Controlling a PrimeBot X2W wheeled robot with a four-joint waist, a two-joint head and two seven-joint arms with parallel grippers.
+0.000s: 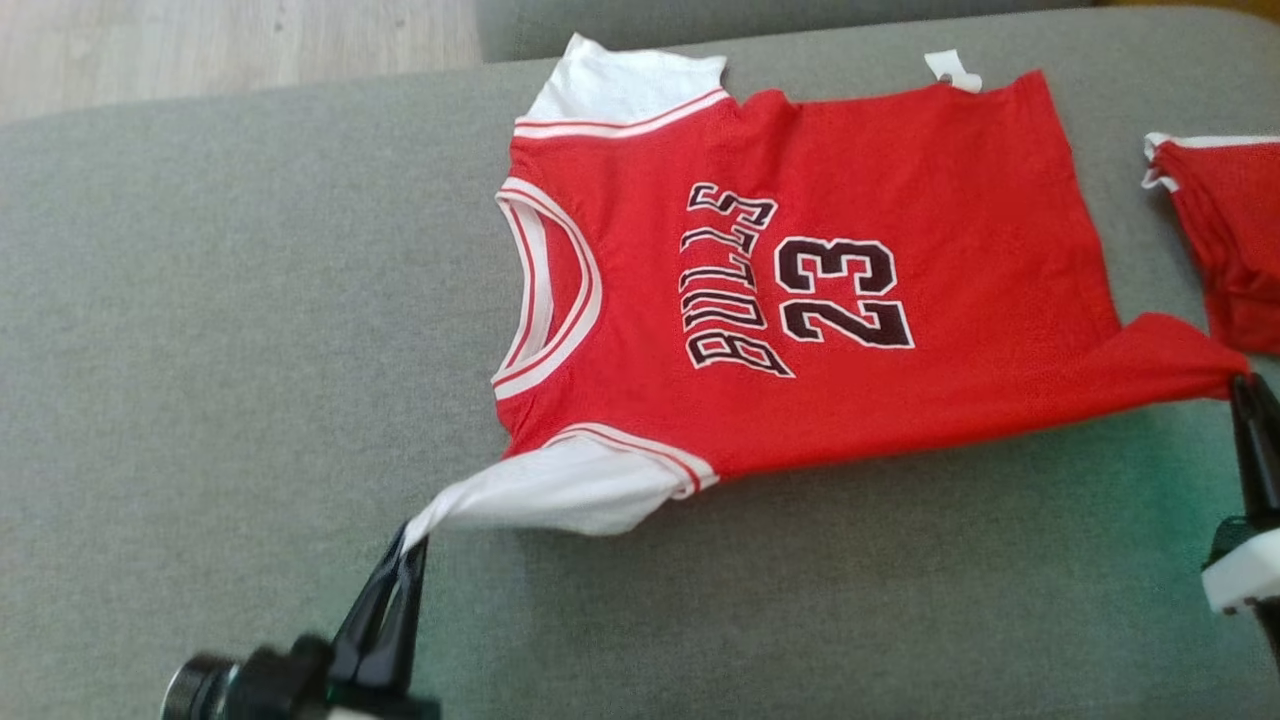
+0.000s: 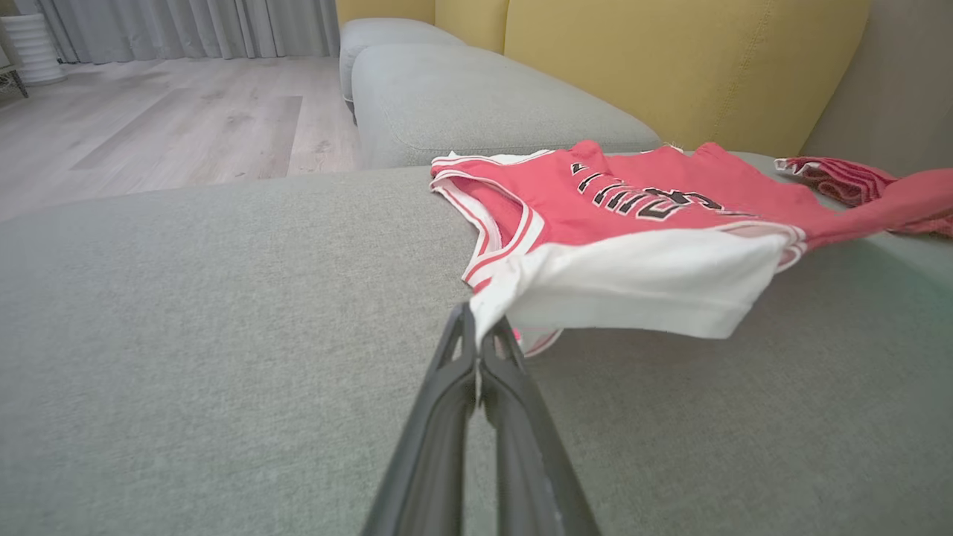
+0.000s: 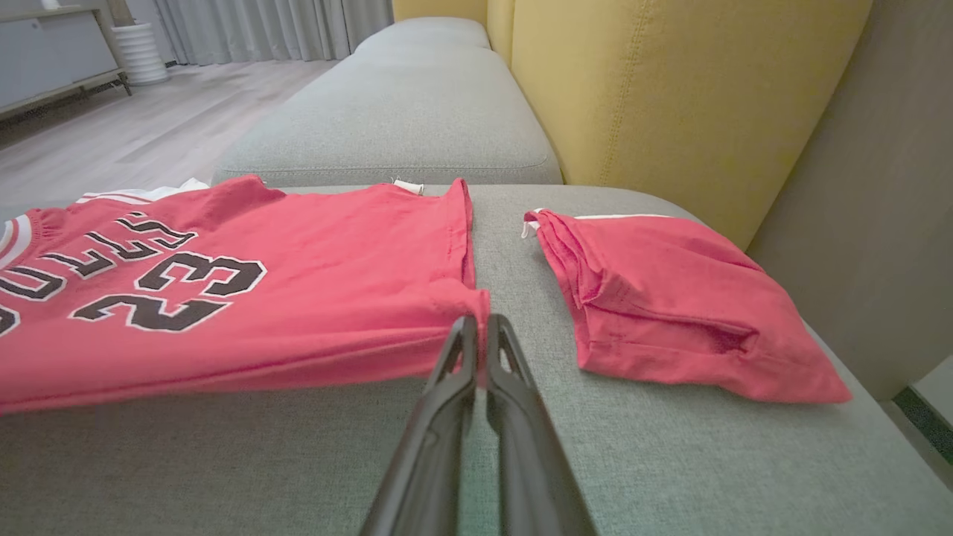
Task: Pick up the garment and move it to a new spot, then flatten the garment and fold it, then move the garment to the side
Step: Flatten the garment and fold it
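The garment [image 1: 880, 300] is a red jersey with white sleeves, printed BULLS 23, spread across a grey sofa seat [image 1: 230, 350]. My left gripper [image 1: 412, 540] is shut on the tip of the near white sleeve [image 2: 640, 283], lifting it off the cushion; in the left wrist view the gripper [image 2: 476, 335] pinches that cloth. At the right, my right gripper [image 1: 1243, 385] is shut on the near hem corner, pulled out to a point. The right wrist view has the garment [image 3: 260, 313] with its corner clamped in the gripper [image 3: 480, 327].
A second red piece of clothing [image 1: 1230, 240] lies folded on the seat right of the jersey, also in the right wrist view as a red bundle [image 3: 670, 298]. Yellow back cushions [image 3: 670, 97] rise behind. Another grey seat [image 2: 476, 97] and wooden floor [image 2: 149, 126] lie beyond.
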